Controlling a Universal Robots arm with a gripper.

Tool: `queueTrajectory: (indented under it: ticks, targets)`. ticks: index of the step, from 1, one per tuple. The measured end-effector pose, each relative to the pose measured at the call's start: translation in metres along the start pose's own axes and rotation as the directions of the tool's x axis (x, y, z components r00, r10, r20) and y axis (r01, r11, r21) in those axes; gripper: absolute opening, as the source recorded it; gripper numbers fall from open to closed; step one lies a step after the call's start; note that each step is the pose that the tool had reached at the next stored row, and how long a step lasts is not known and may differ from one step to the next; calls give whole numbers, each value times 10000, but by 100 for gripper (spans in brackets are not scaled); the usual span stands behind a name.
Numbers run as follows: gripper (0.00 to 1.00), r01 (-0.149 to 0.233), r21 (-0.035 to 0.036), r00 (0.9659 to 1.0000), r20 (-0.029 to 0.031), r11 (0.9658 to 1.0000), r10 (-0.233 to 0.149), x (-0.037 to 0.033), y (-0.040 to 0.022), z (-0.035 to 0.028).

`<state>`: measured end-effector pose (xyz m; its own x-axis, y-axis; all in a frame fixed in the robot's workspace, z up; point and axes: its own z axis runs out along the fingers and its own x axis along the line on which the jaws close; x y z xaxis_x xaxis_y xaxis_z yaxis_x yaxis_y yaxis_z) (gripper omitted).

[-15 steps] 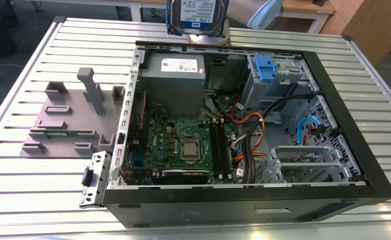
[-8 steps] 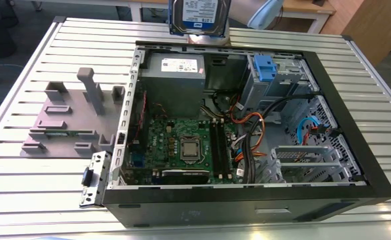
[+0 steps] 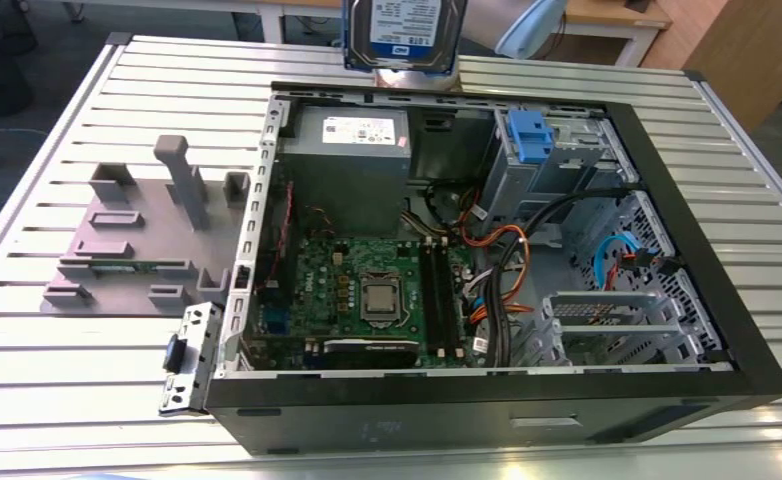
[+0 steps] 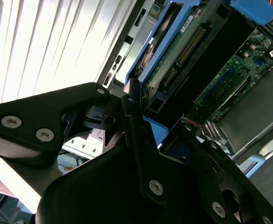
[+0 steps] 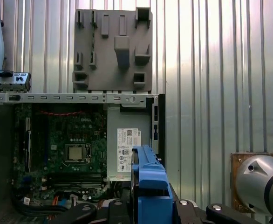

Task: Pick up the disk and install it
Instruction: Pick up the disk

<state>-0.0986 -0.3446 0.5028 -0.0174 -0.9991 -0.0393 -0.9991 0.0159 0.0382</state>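
The gripper (image 4: 159, 125) had its black fingers (image 4: 133, 122) clamped shut on the blue-framed disk (image 4: 176, 58), as seen in the second wrist view. In the exterior view it hung upright in the air at twelve o'clock from the open computer case (image 3: 498, 398), over the far wall, with the motherboard (image 3: 364, 285) lying inside the case. The grey parts tray (image 3: 124, 240) lay on the slatted table (image 3: 58, 350) at nine o'clock from the case.
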Motion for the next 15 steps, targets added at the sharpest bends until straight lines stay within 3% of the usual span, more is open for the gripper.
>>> queueTrajectory:
  ticks: [15]
  targets:
    - [37,0,0,10000,0,10000,0,-1,-87,-3]
